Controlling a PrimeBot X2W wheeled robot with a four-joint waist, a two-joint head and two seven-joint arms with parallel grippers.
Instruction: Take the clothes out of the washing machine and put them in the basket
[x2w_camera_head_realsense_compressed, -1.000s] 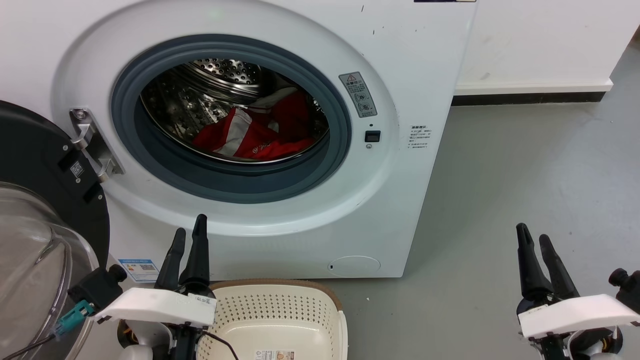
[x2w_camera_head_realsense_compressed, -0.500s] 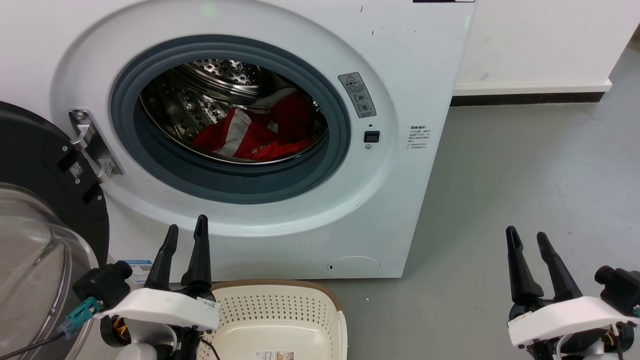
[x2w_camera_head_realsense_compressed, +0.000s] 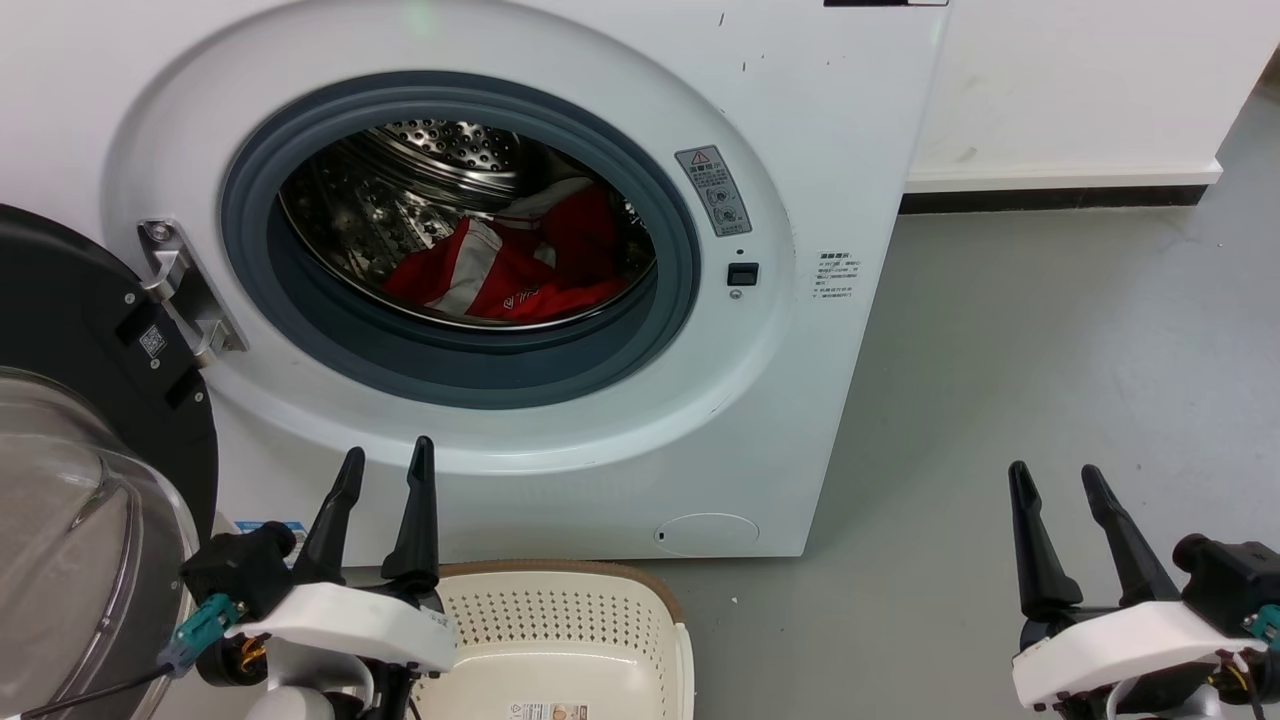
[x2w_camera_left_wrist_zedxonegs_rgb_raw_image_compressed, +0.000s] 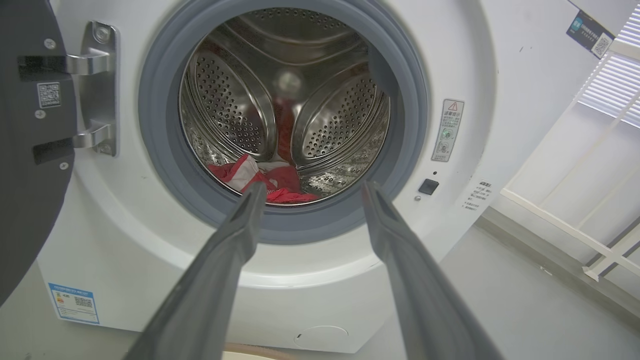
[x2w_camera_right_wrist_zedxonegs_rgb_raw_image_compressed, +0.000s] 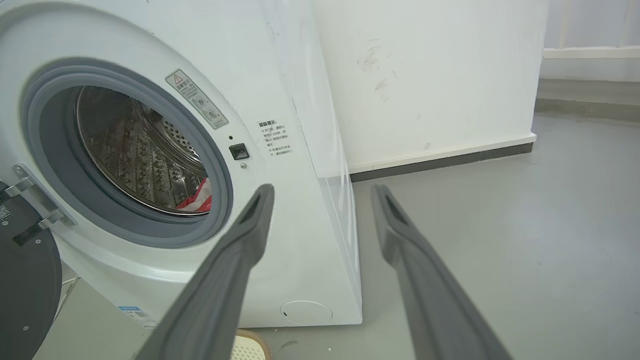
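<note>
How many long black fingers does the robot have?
4. Two are on the left gripper, at the lower left of the head view beside the basket. Two are on the right gripper, at the lower right over the grey floor. None look hidden.

White wrist shells (x2w_camera_head_realsense_compressed: 350, 625), long dark fingers (x2w_camera_head_realsense_compressed: 417, 520), teal plug (x2w_camera_head_realsense_compressed: 203, 626)

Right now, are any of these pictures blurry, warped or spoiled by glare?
Head view: evenly lit and sharp, with pale reflections on the glass door. Left wrist view: the steel drum throws bright glints, and the left gripper looks soft close to the lens. Right wrist view: the wide lens makes the washing machine lean, and the right gripper is soft too.
</note>
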